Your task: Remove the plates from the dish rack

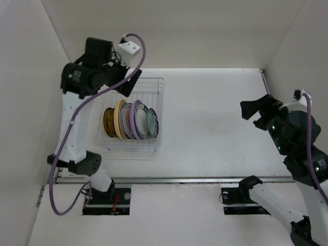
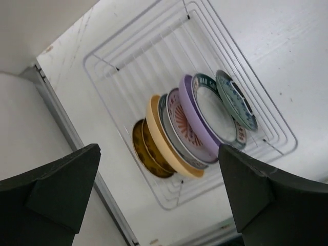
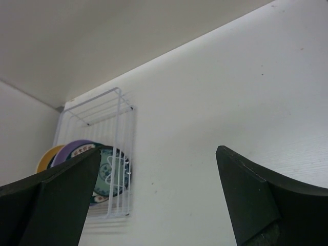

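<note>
White tabletop [image 1: 215, 118] carries a thin wire dish rack [image 1: 151, 92], frame left-centre, small colourful round plates [image 1: 130, 120] packed upright inside. Left gripper [image 1: 127, 86] and right gripper [image 1: 252, 110] gape empty; pinching two plates might drag the rack.

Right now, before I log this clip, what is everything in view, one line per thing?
table: one, white, fills the floor of the enclosure
walls: plain white, around the table on the left, far and right sides
dish rack: one, white wire, on the left part of the table
plates: eight, left to right two dark brown-gold, yellow-tan, grey with a teal rim, orange sunburst, lavender, white with a teal lettered rim, teal patterned; on edge in a row in the rack, whose far end is bare
cables: two, purple, one along each arm
left pincer: one, black, open, holding nothing, above the rack's far end
right pincer: one, black, open, holding nothing, over the table's right side
</note>
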